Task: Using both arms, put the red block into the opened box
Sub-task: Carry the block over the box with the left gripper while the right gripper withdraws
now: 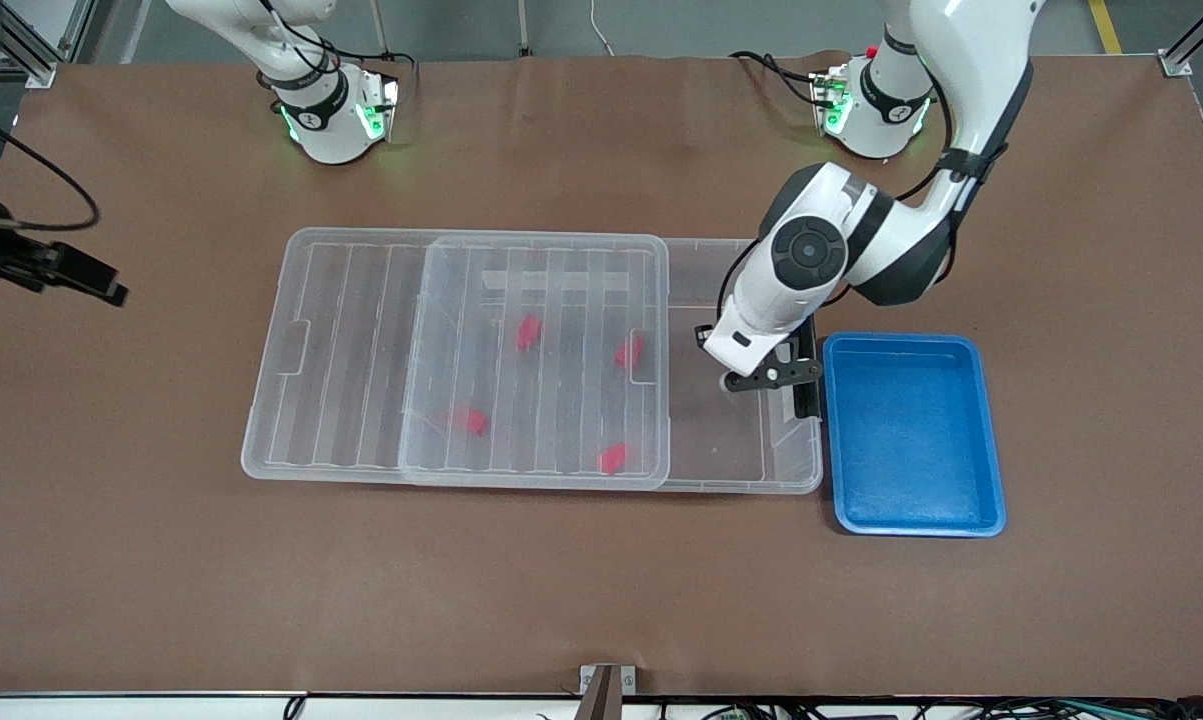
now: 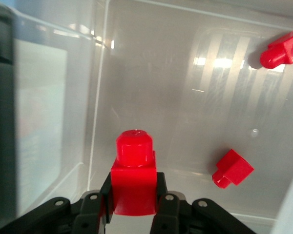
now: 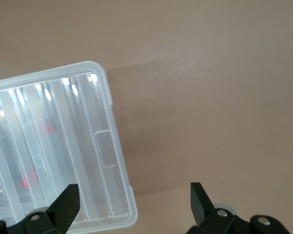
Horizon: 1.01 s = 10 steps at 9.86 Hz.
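Note:
My left gripper (image 2: 133, 197) is shut on a red block (image 2: 133, 173), nub pointing away from the wrist, well above the bare floor of the clear box (image 2: 151, 87). In the front view the left gripper (image 1: 769, 376) is over the uncovered end of the box (image 1: 791, 487), and the hand hides the held block. The ribbed lid (image 1: 361, 350) is slid toward the right arm's end. Several other red blocks (image 1: 529, 332) lie in the box under the lid; two of these red blocks (image 2: 233, 168) show in the left wrist view. My right gripper (image 3: 134, 200) is open over the brown table.
A blue tray (image 1: 996, 450) stands right beside the box's latch end, toward the left arm's end of the table. The right gripper (image 1: 91, 280) moves over the brown table (image 1: 601, 600) past the lid's end. Both arm bases (image 1: 331, 120) stand along the table's edge farthest from the front camera.

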{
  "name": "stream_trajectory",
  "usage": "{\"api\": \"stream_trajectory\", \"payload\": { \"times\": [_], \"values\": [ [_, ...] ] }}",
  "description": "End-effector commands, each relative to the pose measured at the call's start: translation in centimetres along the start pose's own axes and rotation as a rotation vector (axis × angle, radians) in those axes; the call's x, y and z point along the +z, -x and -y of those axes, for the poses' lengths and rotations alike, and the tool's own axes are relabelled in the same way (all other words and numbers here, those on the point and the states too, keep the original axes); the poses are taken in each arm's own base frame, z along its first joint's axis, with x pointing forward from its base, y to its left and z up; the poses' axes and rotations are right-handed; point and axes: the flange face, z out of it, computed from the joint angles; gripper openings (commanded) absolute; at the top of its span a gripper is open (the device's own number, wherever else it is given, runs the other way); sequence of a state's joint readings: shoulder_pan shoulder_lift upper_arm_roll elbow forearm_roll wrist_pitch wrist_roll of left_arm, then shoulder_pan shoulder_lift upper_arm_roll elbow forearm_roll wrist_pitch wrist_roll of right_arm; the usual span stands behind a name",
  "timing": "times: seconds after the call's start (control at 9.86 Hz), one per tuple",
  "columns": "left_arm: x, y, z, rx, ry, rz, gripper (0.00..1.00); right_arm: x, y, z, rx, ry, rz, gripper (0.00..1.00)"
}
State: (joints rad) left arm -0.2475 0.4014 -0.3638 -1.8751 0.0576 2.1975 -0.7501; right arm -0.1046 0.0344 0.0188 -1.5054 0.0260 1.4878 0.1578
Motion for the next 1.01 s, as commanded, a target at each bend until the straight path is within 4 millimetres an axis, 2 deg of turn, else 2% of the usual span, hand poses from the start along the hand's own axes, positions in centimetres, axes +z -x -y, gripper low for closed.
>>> {"api": "stream_trajectory", "payload": {
  "times": [0.0,0.2,0.3,0.61,0.81,0.91],
  "values": [
    [5.3,0.9,0.6,0.018,-0.005,0.007,0.00,-2.4,1.0,-1.8,0.013,-0.013,0.029,1.00],
    [8.4,1.1,0.7,0.090,-0.050,0.028,0.00,-2.0,0.6,-3.1,0.023,-0.003,0.032,1.00],
    [9.3,0.9,0.7,0.120,-0.059,0.018,0.00,-1.8,0.5,-3.6,0.026,-0.009,0.035,1.00],
    [12.1,0.9,0.4,0.156,-0.062,0.010,0.02,-1.8,0.5,-3.4,0.024,-0.015,0.036,1.00],
    [13.0,0.4,0.1,0.152,-0.054,0.018,0.20,-1.8,0.5,-3.4,0.024,-0.015,0.034,1.00],
    [13.4,0.1,-0.2,0.150,-0.049,0.021,0.45,-1.8,0.5,-3.5,0.026,-0.015,0.034,1.00]
  ]
}}
